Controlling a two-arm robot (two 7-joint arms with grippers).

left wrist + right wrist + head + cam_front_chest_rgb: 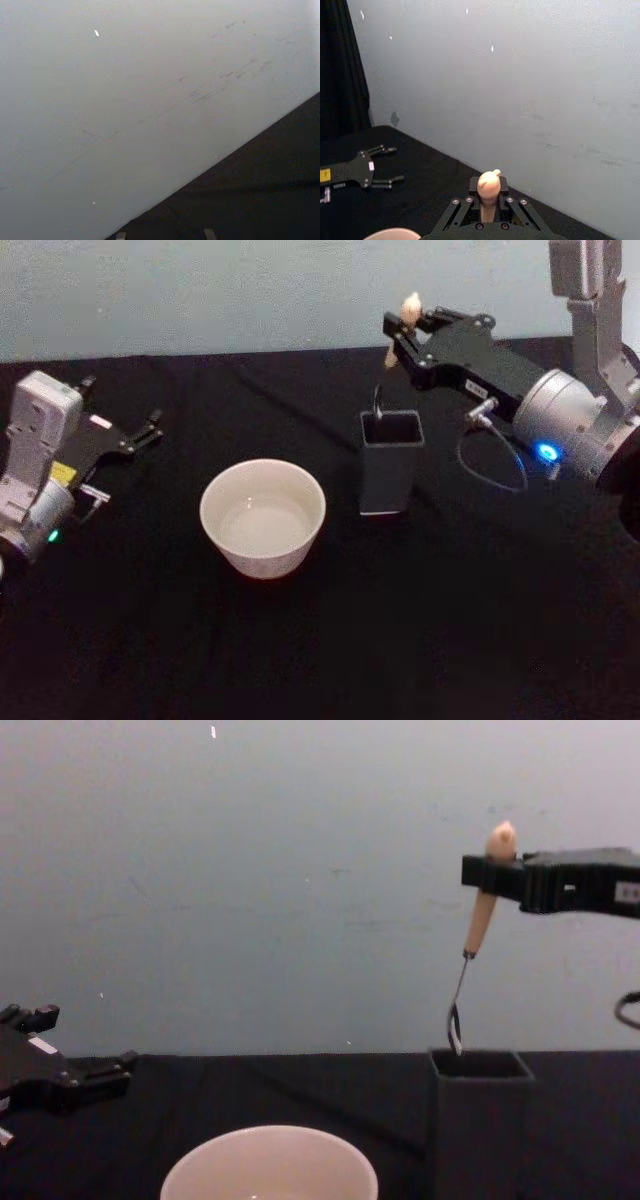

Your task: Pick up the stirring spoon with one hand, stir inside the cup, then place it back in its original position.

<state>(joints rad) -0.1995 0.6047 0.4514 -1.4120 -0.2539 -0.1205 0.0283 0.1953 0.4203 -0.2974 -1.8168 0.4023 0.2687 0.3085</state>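
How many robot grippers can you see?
2. The left gripper lies open, low on the left. The right gripper is raised on the right, shut on the stirring spoon above the holder.

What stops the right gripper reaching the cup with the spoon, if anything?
Likely nothing. The right gripper holds the stirring spoon by its handle, bowl near the rim of the holder; lifted slightly, its path to the cup looks open.
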